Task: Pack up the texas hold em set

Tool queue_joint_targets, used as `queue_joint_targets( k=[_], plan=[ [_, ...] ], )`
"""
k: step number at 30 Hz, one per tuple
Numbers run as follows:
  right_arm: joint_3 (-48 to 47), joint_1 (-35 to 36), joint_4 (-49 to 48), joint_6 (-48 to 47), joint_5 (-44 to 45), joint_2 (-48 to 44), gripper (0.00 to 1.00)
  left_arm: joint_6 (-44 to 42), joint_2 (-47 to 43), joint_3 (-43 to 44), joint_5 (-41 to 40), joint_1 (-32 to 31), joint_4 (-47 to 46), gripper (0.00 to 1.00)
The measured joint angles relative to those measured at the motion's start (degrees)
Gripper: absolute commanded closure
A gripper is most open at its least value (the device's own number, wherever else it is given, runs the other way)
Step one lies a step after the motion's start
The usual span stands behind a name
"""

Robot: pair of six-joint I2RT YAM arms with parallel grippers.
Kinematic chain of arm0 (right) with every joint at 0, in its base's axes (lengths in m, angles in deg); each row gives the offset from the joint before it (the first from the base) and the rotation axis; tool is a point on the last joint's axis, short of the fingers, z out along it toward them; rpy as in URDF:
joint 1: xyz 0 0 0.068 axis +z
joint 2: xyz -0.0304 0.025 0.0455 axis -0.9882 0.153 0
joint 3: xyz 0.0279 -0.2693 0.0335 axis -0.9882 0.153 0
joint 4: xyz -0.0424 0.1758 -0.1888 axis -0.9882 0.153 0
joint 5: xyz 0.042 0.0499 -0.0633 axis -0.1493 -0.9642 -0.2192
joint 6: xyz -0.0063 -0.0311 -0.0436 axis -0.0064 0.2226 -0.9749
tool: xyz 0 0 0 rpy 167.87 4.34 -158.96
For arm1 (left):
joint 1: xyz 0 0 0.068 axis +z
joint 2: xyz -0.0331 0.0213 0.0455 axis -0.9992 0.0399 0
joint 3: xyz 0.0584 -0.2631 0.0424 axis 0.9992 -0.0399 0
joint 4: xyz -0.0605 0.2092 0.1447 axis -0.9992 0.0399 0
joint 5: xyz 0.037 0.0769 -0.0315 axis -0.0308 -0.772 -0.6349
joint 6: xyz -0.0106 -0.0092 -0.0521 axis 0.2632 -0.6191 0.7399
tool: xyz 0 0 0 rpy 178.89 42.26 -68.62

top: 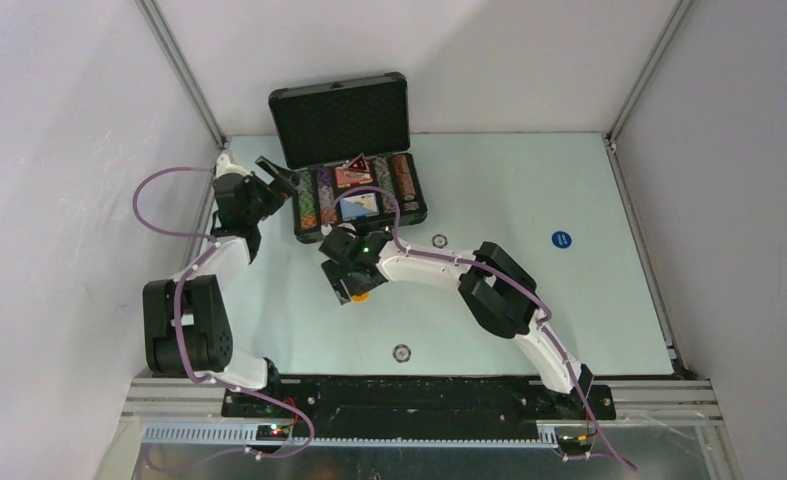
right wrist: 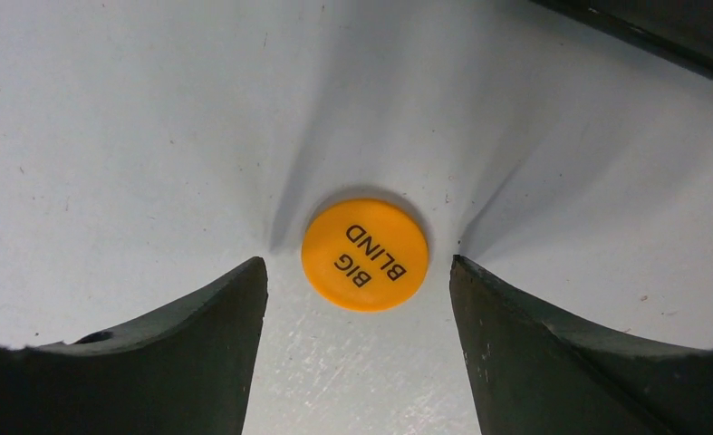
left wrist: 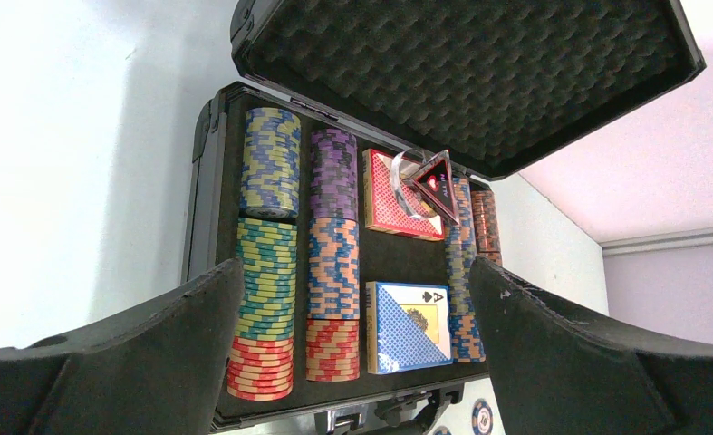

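The top camera looked down from high behind the near edge, taking in the whole table point(top: 589, 300). The left wrist camera faced the open briefcase point(left wrist: 470, 72) at close range. The right wrist camera pointed straight down, close over the orange button point(right wrist: 364, 255). The overhead view shared both.

Robot lab cell: white panel walls point(top: 59, 120), aluminium frame posts point(top: 184, 70), pale table point(top: 529, 300).
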Motion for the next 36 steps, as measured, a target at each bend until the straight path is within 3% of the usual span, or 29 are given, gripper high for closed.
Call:
queue_joint_targets(
  k=[12,29,36],
  plan=[
    [-1.44,-0.22,0.61,-0.46,1.33,1.11,0.43,0.04,0.0,0.0,0.0,0.0,0.0,0.02],
    [-1.7,-0.52,0.7,-1.92,3.54,1.11,0.46,0.04,0.04,0.0,0.02,0.0,0.0,0.02],
    [-5.92,-3.78,1.62,-3.65,4.13,1.11,0.45,0.07,0.04,0.0,0.04,0.0,0.0,0.02]
  ],
)
